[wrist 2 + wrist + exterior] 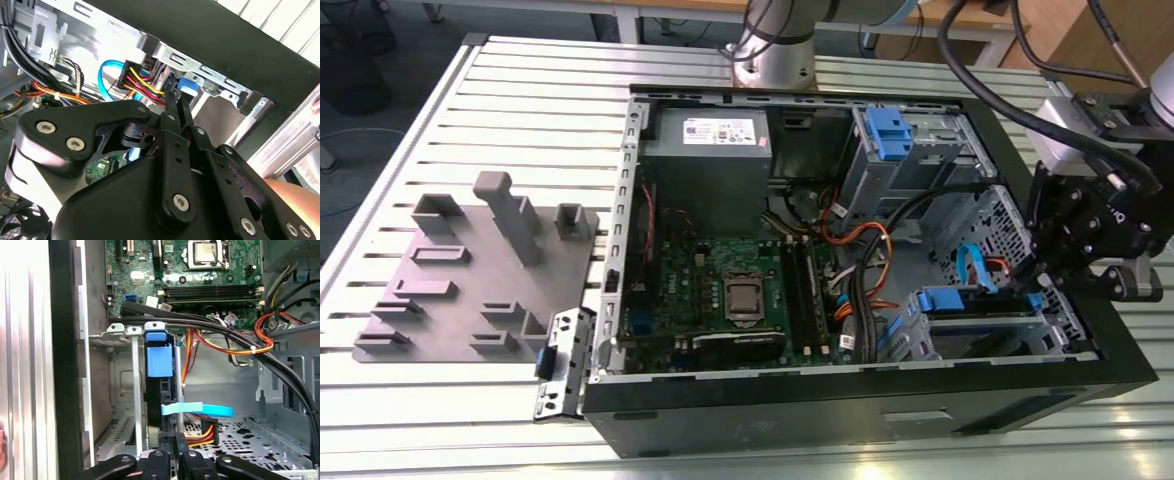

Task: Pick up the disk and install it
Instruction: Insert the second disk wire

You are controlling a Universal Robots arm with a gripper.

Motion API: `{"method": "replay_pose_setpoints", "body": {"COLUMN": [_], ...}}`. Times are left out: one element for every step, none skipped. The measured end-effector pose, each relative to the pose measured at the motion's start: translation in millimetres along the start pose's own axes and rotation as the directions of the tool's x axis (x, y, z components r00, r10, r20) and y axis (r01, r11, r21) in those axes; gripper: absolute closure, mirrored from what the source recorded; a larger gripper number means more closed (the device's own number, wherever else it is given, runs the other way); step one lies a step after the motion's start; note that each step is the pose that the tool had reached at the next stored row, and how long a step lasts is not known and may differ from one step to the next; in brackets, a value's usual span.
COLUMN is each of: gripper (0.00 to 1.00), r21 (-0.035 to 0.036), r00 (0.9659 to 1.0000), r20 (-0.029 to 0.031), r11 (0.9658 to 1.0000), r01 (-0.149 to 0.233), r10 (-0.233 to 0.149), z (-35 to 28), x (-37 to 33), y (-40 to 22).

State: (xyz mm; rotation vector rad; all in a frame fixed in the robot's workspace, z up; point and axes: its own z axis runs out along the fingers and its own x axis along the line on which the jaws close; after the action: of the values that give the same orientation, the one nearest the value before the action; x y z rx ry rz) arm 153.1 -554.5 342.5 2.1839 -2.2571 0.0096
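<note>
The gripper (1047, 285) is matt black metal with bright steel screw heads, reaching into the computer case (881, 400), whose outside looks matt black and whose inner cage is bare grey sheet metal. Inside the case, the disk (159, 365) wears smooth blue plastic, near a glossy green motherboard (720, 280). Beside the case lies a matt grey plastic fixture (467, 270) on the ribbed brushed-metal table (520, 100).

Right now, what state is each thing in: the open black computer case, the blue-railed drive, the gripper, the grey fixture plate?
Black computer case: lying on its side, side panel off, interior exposed.
Silver disk in blue caddy rails: standing on edge in the metal drive bay.
Black gripper: fingers close together at the disk's end; grip unclear.
Grey fixture plate: flat on the slatted table, beside the case.
</note>
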Motion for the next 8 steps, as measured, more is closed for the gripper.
{"method": "replay_pose_setpoints", "body": {"gripper": [0.84,0.84,0.84,0.84,0.84,0.84,0.84,0.84], "r21": [0.0001,0.0001,0.0001,0.0001,0.0001,0.0001,0.0001,0.0001], "r00": [1.0,1.0,1.0,1.0,1.0,1.0,1.0,1.0], "r20": [0.0001,0.0,0.0,0.0001,0.0001,-0.0001,0.0,-0.0001], "r11": [1.0,1.0,1.0,1.0,1.0,1.0,1.0,1.0], "r01": [0.0,0.001,0.001,0.001,0.001,0.002,0.002,0.002], "r10": [0.0,-0.001,-0.001,-0.001,-0.001,-0.002,-0.002,-0.002], "z": [0.1,0.0,0.0,0.1,0.1,0.0,0.1,0.1], "x": [1.3,2.4,3.4,4.3,5.2,6.1,7.1,7.9], "y": [0.2,0.4,0.5,0.7,0.8,1.0,1.1,1.2]}}
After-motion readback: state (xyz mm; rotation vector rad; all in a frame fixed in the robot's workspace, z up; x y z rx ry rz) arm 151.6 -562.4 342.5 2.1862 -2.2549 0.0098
